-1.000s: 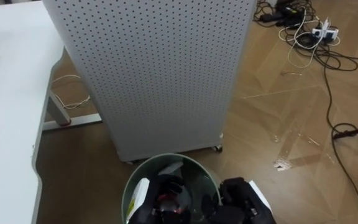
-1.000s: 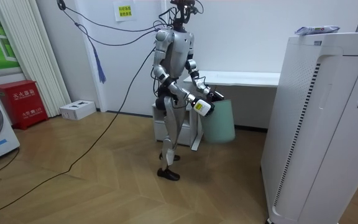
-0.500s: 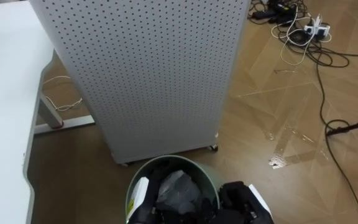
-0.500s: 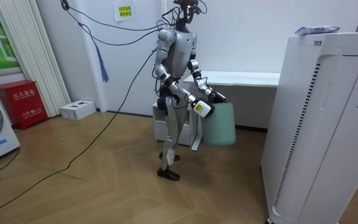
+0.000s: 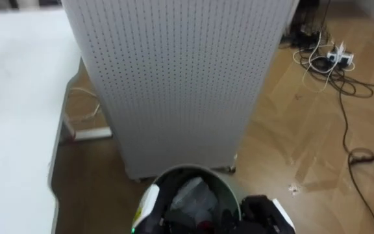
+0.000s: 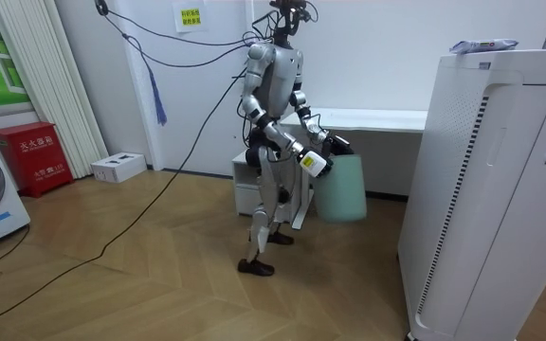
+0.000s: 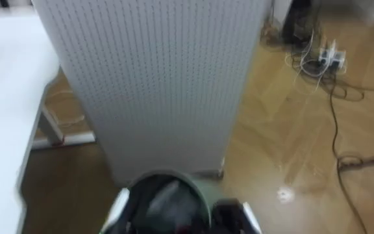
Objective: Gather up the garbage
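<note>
Left eye view: a pale green bin [image 5: 234,192] is being shown at the bottom centre of the frame, and crumpled grey garbage [image 5: 192,195] is lying inside it. The bin is being held up by the right hand. The left hand [image 5: 151,218] is open and reaching over the rim into the bin, and the right hand [image 5: 260,214] is being pressed against its lower right side. Both hands are being cut off by the bottom edge of the frame and are blurred, so it cannot be told how far the right hand's fingers are curled or whether they are hooked over the rim.

A tall white perforated cabinet [image 5: 174,78] is being seen just beyond the bin, filling the upper centre of the frame. A white table [image 5: 18,117] is running down the left side. At the upper right, a tangle of cables [image 5: 333,55] is lying on the wooden floor [image 5: 304,143], well apart from the bin.

In the room view, the robot is being seen upright in the middle of the frame, with one foot set ahead of the other. The bin [image 6: 341,189] is being carried in front of its waist, off the floor. The white table [image 6: 377,120] is just behind the bin. A large white appliance [image 6: 491,189] is standing at the room view's right.
</note>
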`<state>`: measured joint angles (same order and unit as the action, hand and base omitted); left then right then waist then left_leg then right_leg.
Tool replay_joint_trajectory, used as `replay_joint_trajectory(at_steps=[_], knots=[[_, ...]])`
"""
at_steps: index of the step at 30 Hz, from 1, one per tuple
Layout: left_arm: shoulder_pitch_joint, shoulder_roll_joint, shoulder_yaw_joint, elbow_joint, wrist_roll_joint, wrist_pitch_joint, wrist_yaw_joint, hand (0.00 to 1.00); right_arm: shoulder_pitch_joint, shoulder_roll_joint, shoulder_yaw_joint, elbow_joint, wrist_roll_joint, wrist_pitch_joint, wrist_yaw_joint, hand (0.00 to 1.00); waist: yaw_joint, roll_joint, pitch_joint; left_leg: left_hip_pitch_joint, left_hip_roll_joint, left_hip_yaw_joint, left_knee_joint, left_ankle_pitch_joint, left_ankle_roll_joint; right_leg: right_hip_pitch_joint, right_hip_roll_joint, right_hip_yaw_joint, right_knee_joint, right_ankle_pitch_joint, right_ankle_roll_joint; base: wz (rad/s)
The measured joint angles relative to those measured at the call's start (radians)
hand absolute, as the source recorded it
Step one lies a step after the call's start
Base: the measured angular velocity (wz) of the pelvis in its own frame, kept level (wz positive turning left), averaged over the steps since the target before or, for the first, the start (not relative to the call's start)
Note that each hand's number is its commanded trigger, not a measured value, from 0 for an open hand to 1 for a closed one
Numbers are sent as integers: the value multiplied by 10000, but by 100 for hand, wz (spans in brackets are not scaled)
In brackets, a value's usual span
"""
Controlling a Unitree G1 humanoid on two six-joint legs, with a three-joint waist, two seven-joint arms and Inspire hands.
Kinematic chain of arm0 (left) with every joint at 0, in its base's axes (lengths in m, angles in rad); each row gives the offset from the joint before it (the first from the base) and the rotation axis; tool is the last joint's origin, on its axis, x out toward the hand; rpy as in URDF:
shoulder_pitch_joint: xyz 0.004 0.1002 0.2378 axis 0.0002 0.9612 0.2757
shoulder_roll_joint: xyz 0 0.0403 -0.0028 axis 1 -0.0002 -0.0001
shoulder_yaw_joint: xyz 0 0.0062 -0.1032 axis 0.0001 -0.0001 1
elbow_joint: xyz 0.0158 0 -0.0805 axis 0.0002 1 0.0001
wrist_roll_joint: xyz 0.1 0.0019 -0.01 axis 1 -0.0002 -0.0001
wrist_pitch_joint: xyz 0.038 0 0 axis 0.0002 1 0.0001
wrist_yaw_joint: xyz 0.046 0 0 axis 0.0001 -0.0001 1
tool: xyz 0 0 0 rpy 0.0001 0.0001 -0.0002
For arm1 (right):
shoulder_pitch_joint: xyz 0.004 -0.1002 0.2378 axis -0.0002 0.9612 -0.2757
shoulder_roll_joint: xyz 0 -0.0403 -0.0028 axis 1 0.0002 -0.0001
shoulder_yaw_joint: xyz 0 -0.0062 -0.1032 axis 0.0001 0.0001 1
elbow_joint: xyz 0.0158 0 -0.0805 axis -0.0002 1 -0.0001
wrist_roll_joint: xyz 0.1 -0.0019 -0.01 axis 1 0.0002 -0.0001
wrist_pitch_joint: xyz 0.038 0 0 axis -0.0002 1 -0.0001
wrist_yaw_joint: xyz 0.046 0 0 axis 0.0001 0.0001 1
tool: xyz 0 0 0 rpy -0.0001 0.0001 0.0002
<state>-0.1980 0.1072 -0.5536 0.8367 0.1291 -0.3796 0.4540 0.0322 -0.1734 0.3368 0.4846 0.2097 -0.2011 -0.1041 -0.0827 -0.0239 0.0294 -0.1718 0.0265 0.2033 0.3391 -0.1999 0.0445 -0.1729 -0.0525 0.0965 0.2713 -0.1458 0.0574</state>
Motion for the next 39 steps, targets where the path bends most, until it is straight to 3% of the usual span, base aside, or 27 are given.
replay_joint_trajectory(at_steps=[4, 6, 12, 19, 22, 30, 34, 39], knots=[[339, -24, 12, -603, 132, -1, -127, 0, 265, -198, -92, 10, 20, 1, -137, 100, -89, 207, -23, 551, -70, -438, -390, -47, -79, 471, 70, -306, -78, 22, -50, 1], [595, 22, 14, -889, 191, -4, -244, 0, 362, -247, -133, 76, 123, -2, -128, 100, -81, 206, -22, 755, -107, -510, -477, -79, -118, 615, 77, -459, -41, -2, -89, 1], [1254, 574, 111, -1780, 263, 4, -741, 0, 507, -354, -311, 554, 233, 12, -126, 100, -47, 152, -42, 981, -210, -521, -641, -52, -102, 686, -3, -513, 42, -79, -110, -3], [2006, 847, 1600, -1966, 605, -12, -699, 0, 584, -328, -951, 2283, 382, 66, -150, 100, 106, -126, -163, 1177, -195, -487, -689, -65, -118, 699, 2, -717, 178, -91, -97, -8], [2217, 1082, 1648, -1478, 613, -15, -692, 0, 582, -334, -976, 3113, 579, 68, -281, 100, 160, -145, -169, 1427, -194, -477, -904, -69, -125, 950, 7, -766, -54, -69, -129, 0], [2799, 1070, 2537, -582, 624, -16, -682, 0, 592, -329, -1121, 4625, 363, 64, -73, 100, 635, -140, -169, 1855, -195, -433, -1339, -71, -135, 1224, 17, -998, -300, -63, -137, -7], [3214, 1100, 2593, -296, 606, -23, -619, 0, 590, -299, -1130, 4946, 329, 51, -4, 100, 591, -143, -167, 1931, -198, -556, -1357, -81, -151, 1357, 3, -1214, -410, -63, -137, 4], [3258, 1065, 2568, 732, 589, 9, -682, 0, 593, -205, -1195, 5331, 264, 64, 119, 100, 597, -140, -155, 2188, -178, -743, -1484, -112, -195, 1705, 7, -1573, -629, -63, -139, 8]])
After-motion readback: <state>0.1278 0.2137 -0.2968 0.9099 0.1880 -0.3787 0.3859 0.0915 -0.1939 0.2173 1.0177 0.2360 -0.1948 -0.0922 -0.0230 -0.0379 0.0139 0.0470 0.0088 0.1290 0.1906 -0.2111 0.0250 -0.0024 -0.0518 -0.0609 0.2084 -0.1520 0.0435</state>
